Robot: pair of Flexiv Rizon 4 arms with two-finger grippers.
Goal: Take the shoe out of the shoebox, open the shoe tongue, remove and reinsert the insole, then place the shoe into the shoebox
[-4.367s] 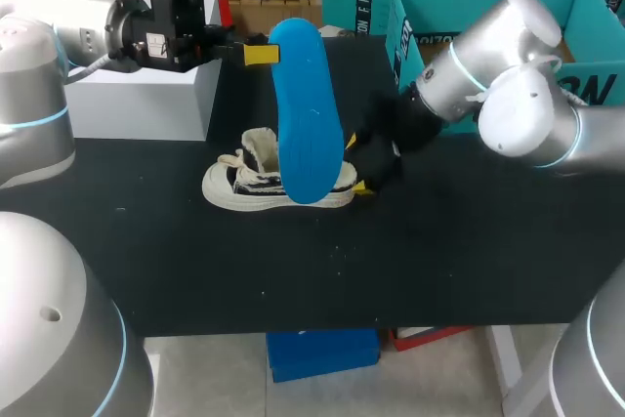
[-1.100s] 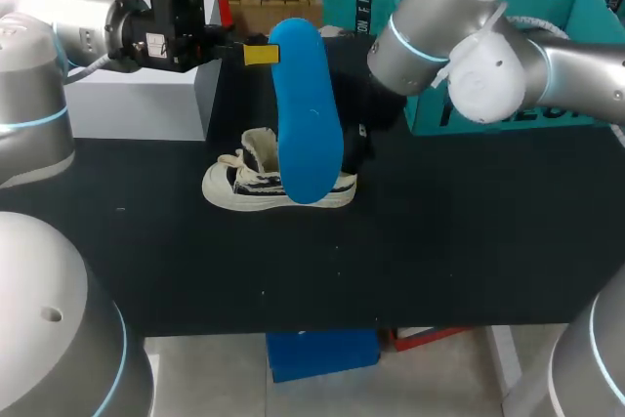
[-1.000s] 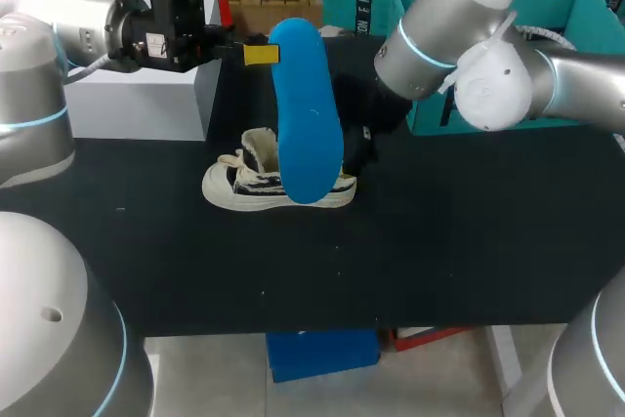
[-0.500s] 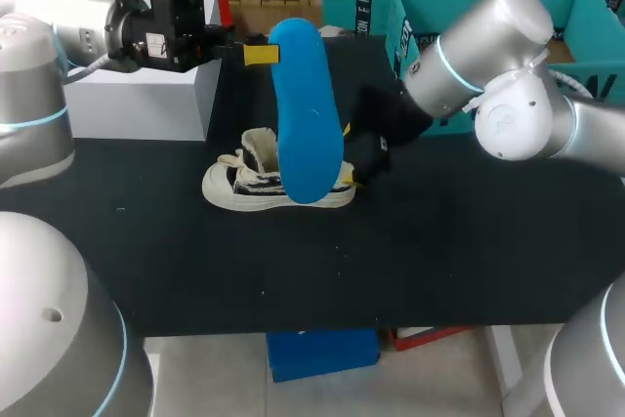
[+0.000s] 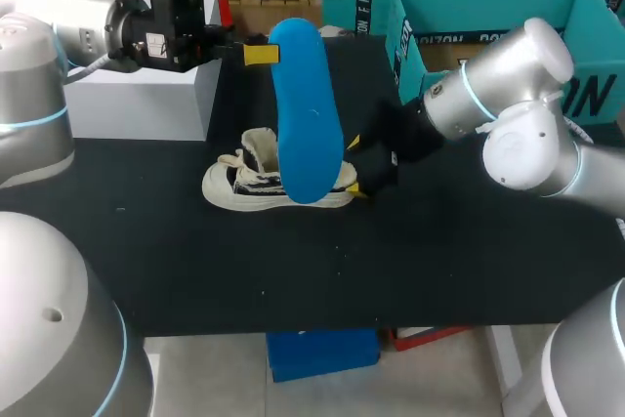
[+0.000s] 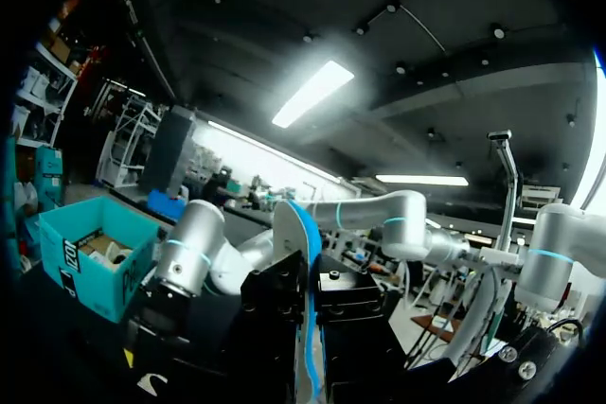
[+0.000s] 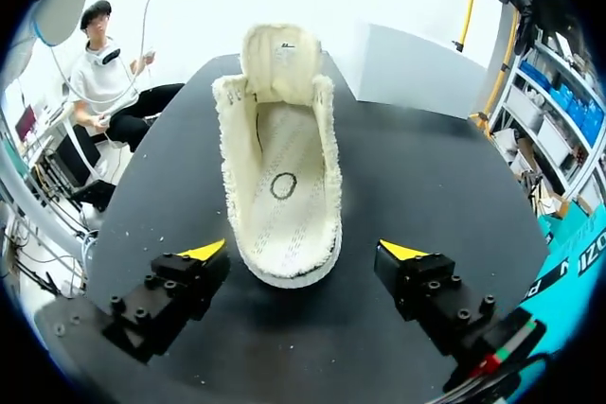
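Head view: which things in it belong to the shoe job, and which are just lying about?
Job: shoe, blue insole, teal shoebox, left tool gripping the insole, open right tool at the heel.
Lying about: white box.

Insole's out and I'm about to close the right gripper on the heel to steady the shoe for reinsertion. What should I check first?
1. Insole secured in the left gripper, held above the shoe: ok.
2. Right gripper open, one finger on each side of the heel, neither touching: ok.
3. Shoe sitting on its sole on the table: ok.
4. Tongue folded back, opening unobstructed: ok.
5. Shoe interior empty, bare footbed showing: ok.
6. Insole's toe end matched to the shoe's toe: cannot tell.
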